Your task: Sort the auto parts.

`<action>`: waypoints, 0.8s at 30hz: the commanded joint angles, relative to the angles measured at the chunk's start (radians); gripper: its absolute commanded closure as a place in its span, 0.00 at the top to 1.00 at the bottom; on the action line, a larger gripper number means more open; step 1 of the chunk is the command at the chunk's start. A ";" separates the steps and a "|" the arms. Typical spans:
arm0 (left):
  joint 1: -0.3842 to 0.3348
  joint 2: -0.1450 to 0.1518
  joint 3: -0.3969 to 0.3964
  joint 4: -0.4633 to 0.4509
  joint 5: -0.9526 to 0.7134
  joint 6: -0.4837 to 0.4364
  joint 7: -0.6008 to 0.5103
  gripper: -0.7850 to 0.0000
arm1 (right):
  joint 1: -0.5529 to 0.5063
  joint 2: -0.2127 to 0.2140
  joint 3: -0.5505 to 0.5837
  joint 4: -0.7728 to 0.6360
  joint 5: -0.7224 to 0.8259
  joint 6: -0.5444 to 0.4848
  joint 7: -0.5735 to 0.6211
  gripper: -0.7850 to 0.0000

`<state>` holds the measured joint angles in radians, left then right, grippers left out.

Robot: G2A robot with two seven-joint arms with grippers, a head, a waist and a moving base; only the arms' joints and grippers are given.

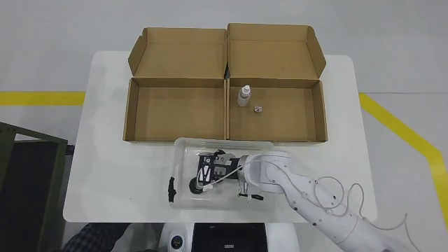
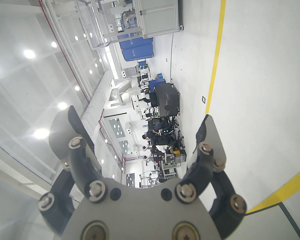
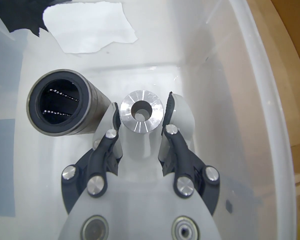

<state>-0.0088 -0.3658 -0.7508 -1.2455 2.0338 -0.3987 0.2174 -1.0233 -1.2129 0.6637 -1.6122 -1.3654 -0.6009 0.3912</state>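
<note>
- white table on a grey floor with yellow lines. two open cardboard boxes stand side by side at its far half, and a clear bin sits just in front of them.
- left box has nothing in it. right box holds a white bottle with a small part just beside it, so a drop into the wrong box would undo the sort.
- left gripper is off the table, aimed out at the room, fingers spread and holding nothing.
- right gripper is down inside the bin, pads closing on either side of the silver bushing, which stands upright with its bore facing up.
- the bushing's wall is smooth and round, and the grip will be narrow. a tilted lift could let it twist or slide out.
- a dark linear bearing lies touching the outer face of one finger. it may get nudged, roll, or be dragged along on the way up.
- the bin wall is near, and a wide swing toward the boxes could clip its rim.
</note>
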 commanded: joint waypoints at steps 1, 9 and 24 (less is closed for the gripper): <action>0.000 0.000 0.000 0.000 0.000 0.000 0.000 1.00 | 0.002 -0.001 0.002 0.005 0.002 -0.003 -0.002 0.31; 0.000 0.000 0.000 0.000 0.000 0.000 0.000 1.00 | 0.003 -0.006 0.014 0.011 0.028 -0.026 -0.008 0.00; 0.000 0.000 0.000 0.000 0.000 0.000 0.000 1.00 | -0.117 0.044 0.197 -0.173 0.176 -0.113 -0.073 0.00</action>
<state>-0.0088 -0.3658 -0.7508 -1.2455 2.0338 -0.3987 0.2174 -1.1286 -1.1739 0.8397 -1.7651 -1.2018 -0.7078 0.3207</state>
